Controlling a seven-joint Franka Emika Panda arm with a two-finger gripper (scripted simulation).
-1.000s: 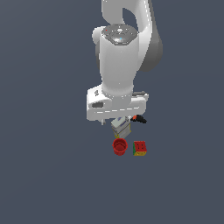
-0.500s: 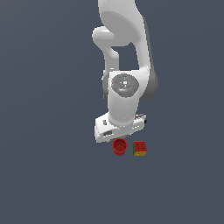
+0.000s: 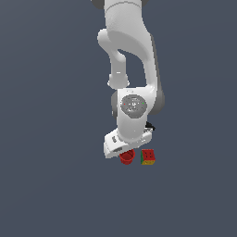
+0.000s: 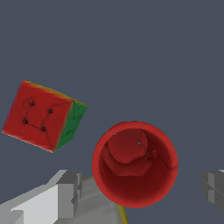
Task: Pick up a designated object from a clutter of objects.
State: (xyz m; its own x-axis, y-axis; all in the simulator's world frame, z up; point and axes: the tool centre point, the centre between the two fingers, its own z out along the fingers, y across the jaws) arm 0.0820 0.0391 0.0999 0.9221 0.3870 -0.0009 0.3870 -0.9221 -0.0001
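Now lowered from a second ago, open gripper (image 4: 140, 192) straddles small round red plastic cup (image 4: 134, 162), ready to close.

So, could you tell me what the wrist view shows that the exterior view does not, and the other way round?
Only the wrist view shows much of the inside of the red cup, both fingers of the open claw on either side of it, and a white, yellow-edged box beside the cup. Only the exterior view shows the white arm and a black part behind it. Both show the cup and the puzzle cube, standing apart.
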